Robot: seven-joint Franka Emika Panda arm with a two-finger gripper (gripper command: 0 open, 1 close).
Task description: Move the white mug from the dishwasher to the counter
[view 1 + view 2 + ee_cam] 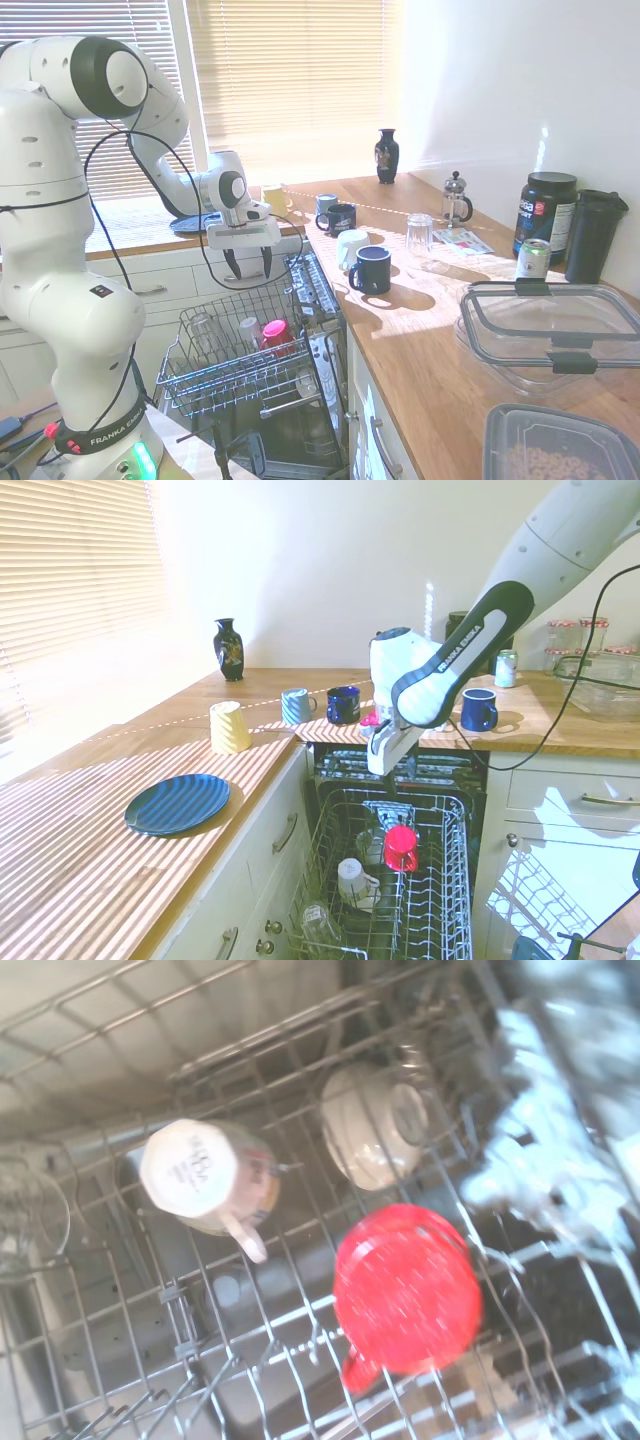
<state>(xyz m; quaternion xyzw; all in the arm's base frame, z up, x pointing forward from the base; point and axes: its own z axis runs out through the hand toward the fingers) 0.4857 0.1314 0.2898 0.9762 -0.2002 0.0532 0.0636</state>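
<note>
The approach step: the empty, spread claw (246, 268) hovers above the dishwasher rack (235, 365), needing descent onto the white mug (354, 879) below.
</note>
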